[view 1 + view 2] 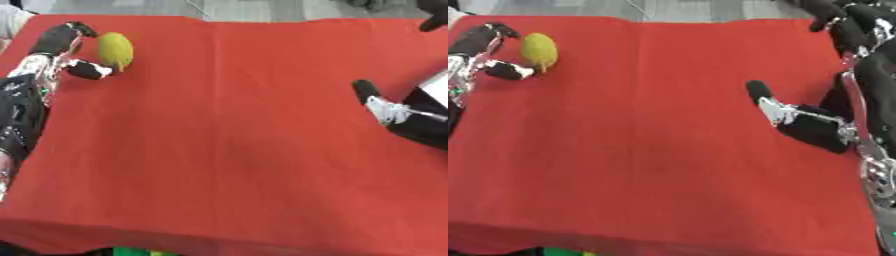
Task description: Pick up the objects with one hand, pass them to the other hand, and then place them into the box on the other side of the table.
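Red cloth (227,150) covers the whole table, draped over the near edge at the bottom of the frame. Your yellow-green fruit (115,50), oval, maybe a lemon or small mango, sits in the upper left of the frame, near the far edge of the cloth.

Your left hand (54,46) comes in along the left edge and is right at the fruit. Its fingertips stop just short of the fruit's upper left side, and the thumb (87,70) sits just below it, so the fruit lies at the opening, not yet between them. You've got the fingers curled and apart, open toward it, not yet round it.

Your right hand (815,127) shows at right-center, best in the right eye view, high over bare cloth and well apart from the fruit. Thumb (759,92) juts out toward the upper left; fingers (846,30) run up toward the upper right corner, spread away from the thumb, holding nothing.

At the bottom edge a bit of green (131,251) peeks out under the cloth; can't tell what.
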### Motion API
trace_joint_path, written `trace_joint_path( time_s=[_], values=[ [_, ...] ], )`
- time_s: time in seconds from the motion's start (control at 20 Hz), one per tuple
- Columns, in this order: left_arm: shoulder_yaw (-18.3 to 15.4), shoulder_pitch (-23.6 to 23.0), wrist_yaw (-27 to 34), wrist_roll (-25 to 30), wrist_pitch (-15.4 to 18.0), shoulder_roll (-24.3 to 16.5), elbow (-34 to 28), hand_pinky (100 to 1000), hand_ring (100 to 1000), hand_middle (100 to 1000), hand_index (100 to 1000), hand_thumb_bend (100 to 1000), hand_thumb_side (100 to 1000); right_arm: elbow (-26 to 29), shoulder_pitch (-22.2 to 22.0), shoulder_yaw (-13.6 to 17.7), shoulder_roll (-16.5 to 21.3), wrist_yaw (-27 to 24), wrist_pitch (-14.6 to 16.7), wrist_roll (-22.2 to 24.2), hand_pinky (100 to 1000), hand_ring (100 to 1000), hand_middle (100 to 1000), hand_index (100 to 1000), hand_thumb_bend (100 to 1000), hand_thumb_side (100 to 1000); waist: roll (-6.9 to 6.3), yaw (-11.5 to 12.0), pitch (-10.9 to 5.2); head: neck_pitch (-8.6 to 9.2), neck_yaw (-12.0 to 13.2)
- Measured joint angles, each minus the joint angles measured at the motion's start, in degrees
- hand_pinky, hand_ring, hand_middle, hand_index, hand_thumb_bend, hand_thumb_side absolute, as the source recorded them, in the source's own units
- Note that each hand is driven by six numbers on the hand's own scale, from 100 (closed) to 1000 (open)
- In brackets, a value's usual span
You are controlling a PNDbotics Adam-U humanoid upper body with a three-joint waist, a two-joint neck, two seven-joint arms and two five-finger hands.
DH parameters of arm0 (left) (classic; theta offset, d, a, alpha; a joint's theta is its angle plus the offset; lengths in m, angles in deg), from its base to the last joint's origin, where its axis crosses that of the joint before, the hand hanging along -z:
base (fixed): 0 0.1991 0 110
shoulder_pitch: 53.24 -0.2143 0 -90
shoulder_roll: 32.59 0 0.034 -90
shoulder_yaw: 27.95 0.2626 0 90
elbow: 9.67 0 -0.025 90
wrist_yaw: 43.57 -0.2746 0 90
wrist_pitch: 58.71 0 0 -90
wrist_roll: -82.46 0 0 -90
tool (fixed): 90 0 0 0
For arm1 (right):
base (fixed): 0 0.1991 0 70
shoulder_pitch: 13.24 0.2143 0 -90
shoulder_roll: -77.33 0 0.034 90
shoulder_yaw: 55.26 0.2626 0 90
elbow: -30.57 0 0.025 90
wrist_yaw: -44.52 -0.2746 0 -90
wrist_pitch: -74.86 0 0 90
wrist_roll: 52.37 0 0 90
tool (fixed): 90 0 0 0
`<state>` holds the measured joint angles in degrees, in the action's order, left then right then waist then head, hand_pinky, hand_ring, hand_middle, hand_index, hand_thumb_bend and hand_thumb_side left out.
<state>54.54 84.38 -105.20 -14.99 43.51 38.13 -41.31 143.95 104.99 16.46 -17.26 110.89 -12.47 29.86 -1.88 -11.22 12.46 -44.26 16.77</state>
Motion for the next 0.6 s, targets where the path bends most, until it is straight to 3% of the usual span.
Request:
trace_joint_path(
  time_s=[0.15,0.2,0.3,0.35,0.6],
  values=[
    [0.0,0.3,1.9,1.1,0.6,0.4,0.0,736,650,651,722,402,262,0.0,0.0,-0.2,-0.1,-0.5,-0.2,-0.4,700,753,568,857,450,548,-0.12,-0.6,0.32,0.00,0.3],
    [0.1,0.3,2.2,1.4,0.8,0.5,0.0,703,568,551,635,298,100,0.0,0.0,-0.2,-0.1,-0.6,-0.3,-0.5,701,753,569,856,444,552,-0.13,-0.7,0.32,0.00,0.3],
    [0.1,0.3,2.8,1.6,0.9,0.8,-0.2,672,496,461,535,135,100,0.0,-0.1,-0.2,-0.1,-0.9,-0.5,-0.5,701,753,569,854,433,563,0.00,-0.8,0.30,0.00,0.2],
    [0.1,0.3,3.3,1.6,0.9,1.1,-0.5,670,491,452,525,100,100,0.0,-0.1,-0.2,-0.1,-1.0,-0.6,-0.5,701,753,569,854,432,565,0.10,-0.8,0.27,0.00,0.2],
    [0.9,-0.2,8.9,3.0,3.2,1.7,-3.7,672,485,435,502,100,127,0.0,-0.4,-0.3,0.0,-1.6,-0.7,-0.3,703,752,570,853,410,579,0.05,0.3,-0.73,0.00,-1.4]
  ],
)
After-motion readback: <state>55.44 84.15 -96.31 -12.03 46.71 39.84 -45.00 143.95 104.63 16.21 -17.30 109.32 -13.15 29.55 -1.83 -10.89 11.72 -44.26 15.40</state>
